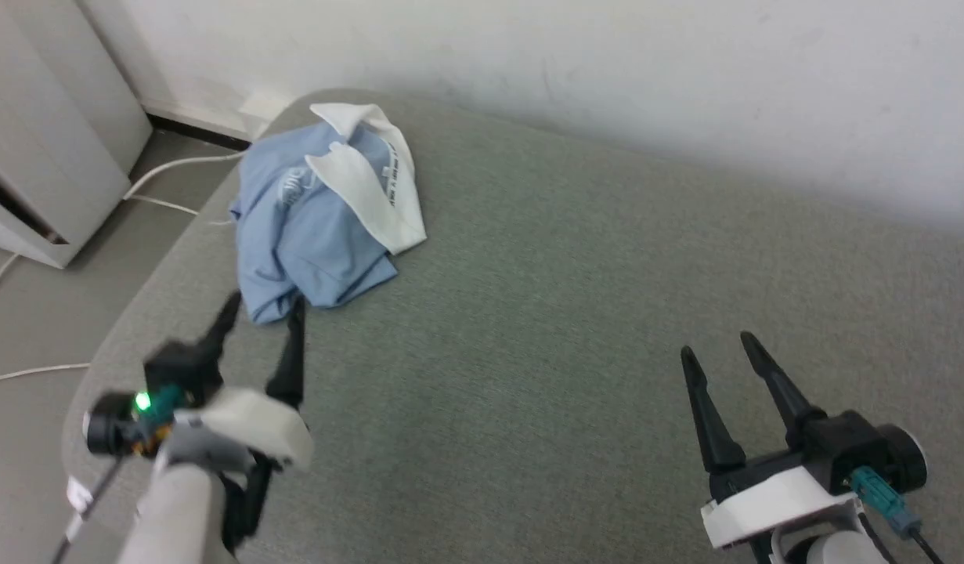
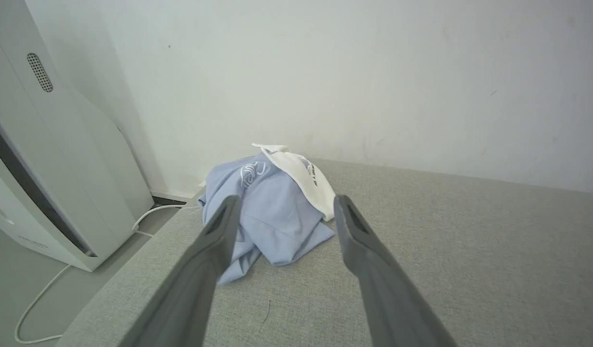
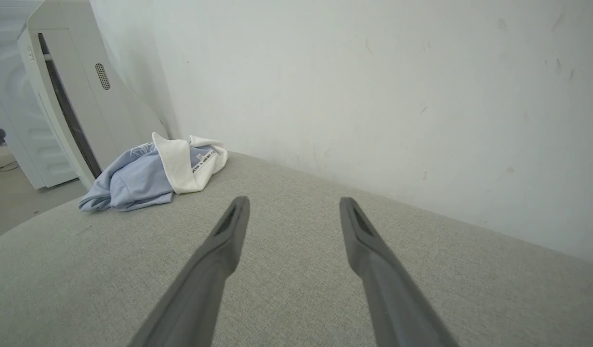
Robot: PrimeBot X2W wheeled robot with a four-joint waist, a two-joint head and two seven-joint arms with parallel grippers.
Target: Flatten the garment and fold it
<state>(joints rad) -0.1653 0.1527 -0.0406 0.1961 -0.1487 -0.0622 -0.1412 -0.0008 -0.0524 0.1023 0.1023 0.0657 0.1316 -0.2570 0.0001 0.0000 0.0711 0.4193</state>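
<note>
Grey fabric counter (image 1: 528, 313) holds a crumpled light-blue polo shirt (image 1: 309, 235) upper left, open left pincer (image 1: 265, 301) aimed to grasp it, right pincer (image 1: 716, 345) open.

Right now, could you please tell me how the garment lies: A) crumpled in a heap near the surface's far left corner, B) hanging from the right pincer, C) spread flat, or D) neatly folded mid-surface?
A: the garment sits bunched, white collar on top, by the surface's far left corner.

Bare room (lab-like), white wall (image 1: 607, 63), floor cable (image 1: 35, 373)
</note>
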